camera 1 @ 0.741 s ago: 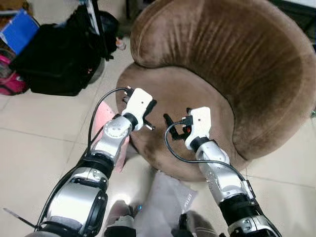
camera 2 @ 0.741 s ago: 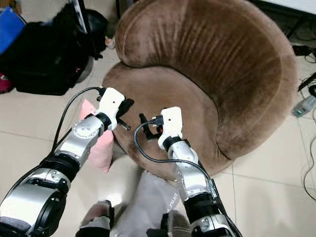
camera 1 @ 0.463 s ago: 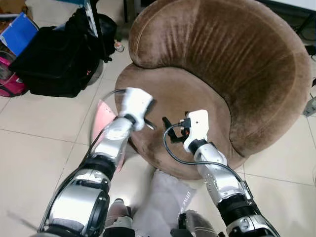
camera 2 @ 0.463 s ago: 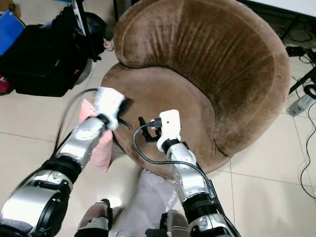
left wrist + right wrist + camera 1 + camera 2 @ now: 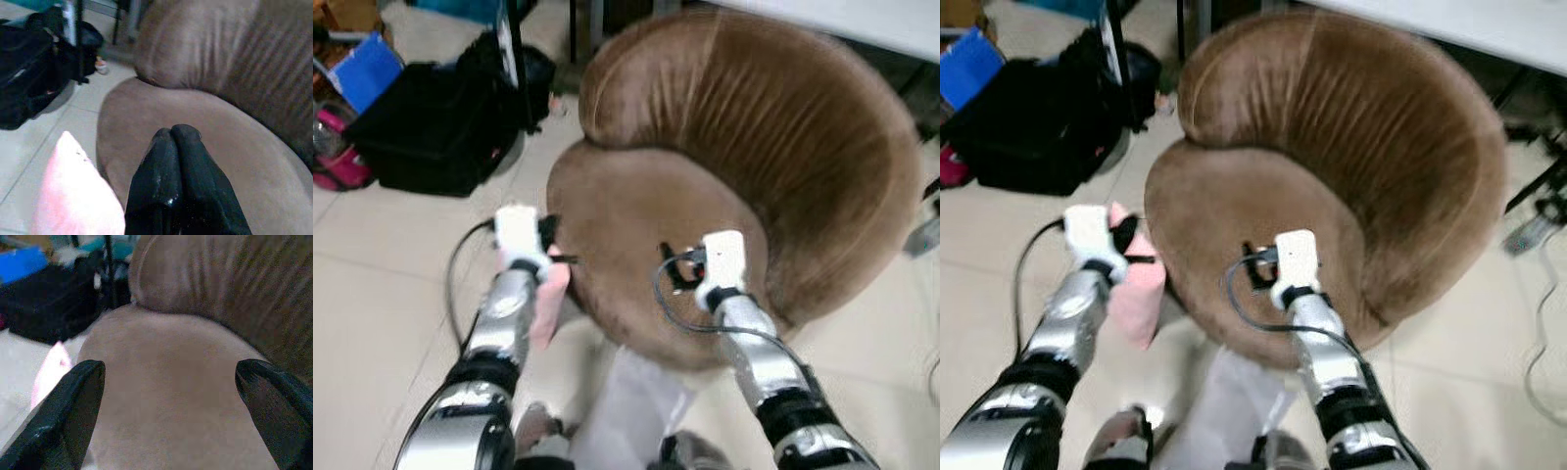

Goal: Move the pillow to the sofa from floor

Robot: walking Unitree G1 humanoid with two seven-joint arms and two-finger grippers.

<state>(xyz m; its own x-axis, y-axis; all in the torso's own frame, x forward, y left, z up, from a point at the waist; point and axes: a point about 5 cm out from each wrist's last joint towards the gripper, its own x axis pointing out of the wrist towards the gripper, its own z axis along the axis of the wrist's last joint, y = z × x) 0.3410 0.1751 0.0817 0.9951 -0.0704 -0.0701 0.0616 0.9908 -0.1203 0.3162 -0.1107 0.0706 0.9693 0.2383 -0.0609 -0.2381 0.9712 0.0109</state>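
Note:
A pink pillow (image 5: 548, 299) stands on its edge on the tiled floor, leaning against the left front of the round brown sofa (image 5: 636, 196). My left gripper (image 5: 555, 247) is right above the pillow's top, beside the seat's rim; in the left wrist view its fingers (image 5: 171, 134) are pressed shut with nothing between them, and the pillow (image 5: 73, 196) lies just to their side. My right gripper (image 5: 672, 273) hovers over the front of the seat, open wide (image 5: 169, 367) and empty, with the pillow (image 5: 49, 372) off to one side.
A large black bag (image 5: 431, 127) sits on the floor left of the sofa, with a blue folder (image 5: 367, 69) and a pink bag (image 5: 337, 171) beyond it. Cables and a power strip (image 5: 1528, 230) lie on the floor to the right.
My left arm has swung left, off the seat's front edge, to above the pillow. The right gripper stays over the seat front. The camera has shifted a little.

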